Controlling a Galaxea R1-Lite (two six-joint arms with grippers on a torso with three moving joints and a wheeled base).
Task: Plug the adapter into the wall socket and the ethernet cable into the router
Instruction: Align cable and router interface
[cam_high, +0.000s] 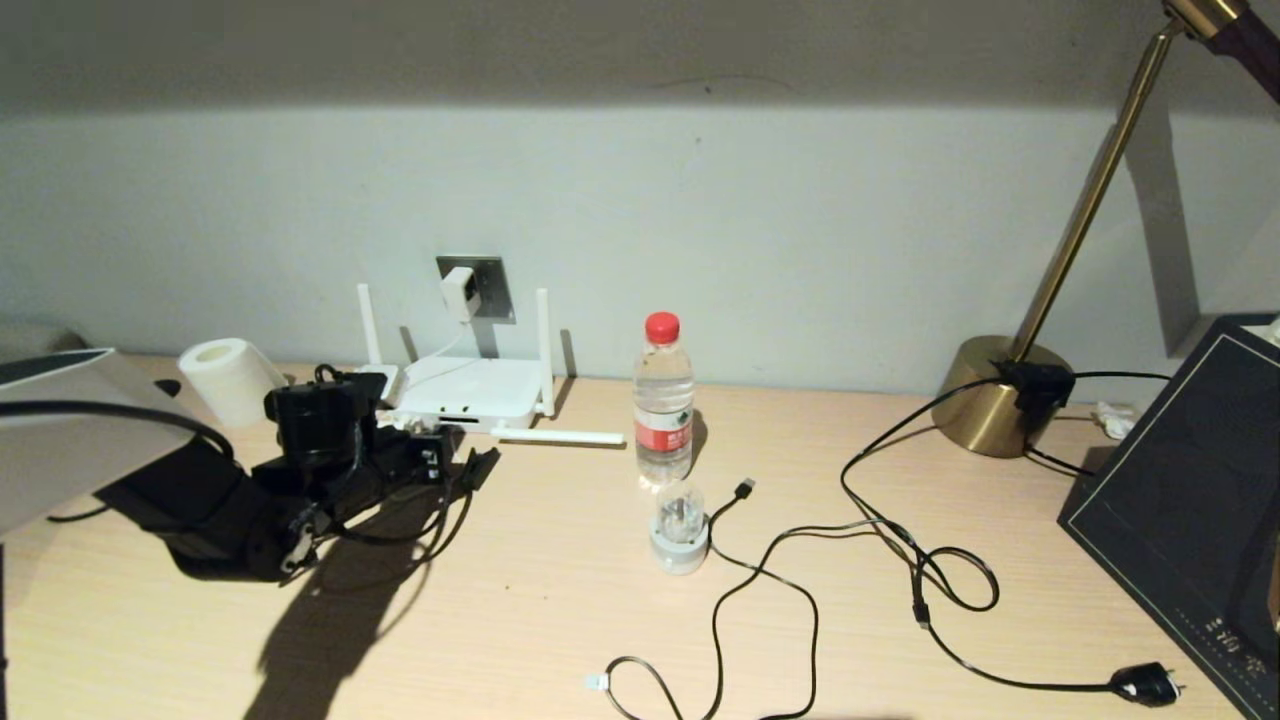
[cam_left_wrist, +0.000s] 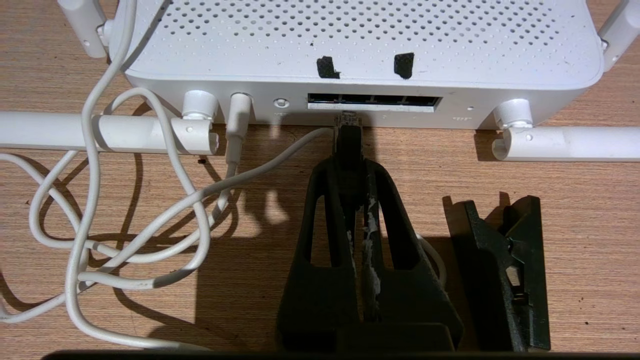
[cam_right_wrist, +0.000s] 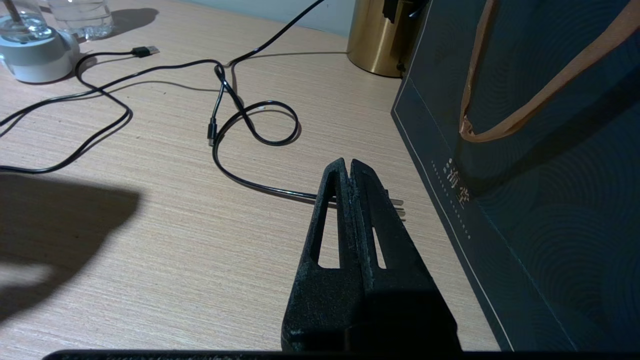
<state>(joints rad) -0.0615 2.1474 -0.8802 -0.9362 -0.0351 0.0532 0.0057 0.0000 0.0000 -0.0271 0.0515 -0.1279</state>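
White router (cam_left_wrist: 360, 45): landmark, on worktop (cam_left_wrist: 575, 210). My left pincer (cam_left_wrist: 350, 165) clamped on ethernet cable (cam_left_wrist: 348, 142), clear clip just below router's port row. Adapter (cam_high: 458, 293) seated in wall socket (cam_high: 490, 285) above router. Right pincer (cam_right_wrist: 348, 167) closed, empty, well apart.

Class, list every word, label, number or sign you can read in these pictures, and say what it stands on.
"梅" and "堂", gold, on the dark bag.
Small gold line beside them: too small to read.
Red label on the water bottle: blurred, unreadable.
Router: port markings too faint to read.

adapter (cam_high: 458, 292) in wall socket (cam_high: 487, 283)
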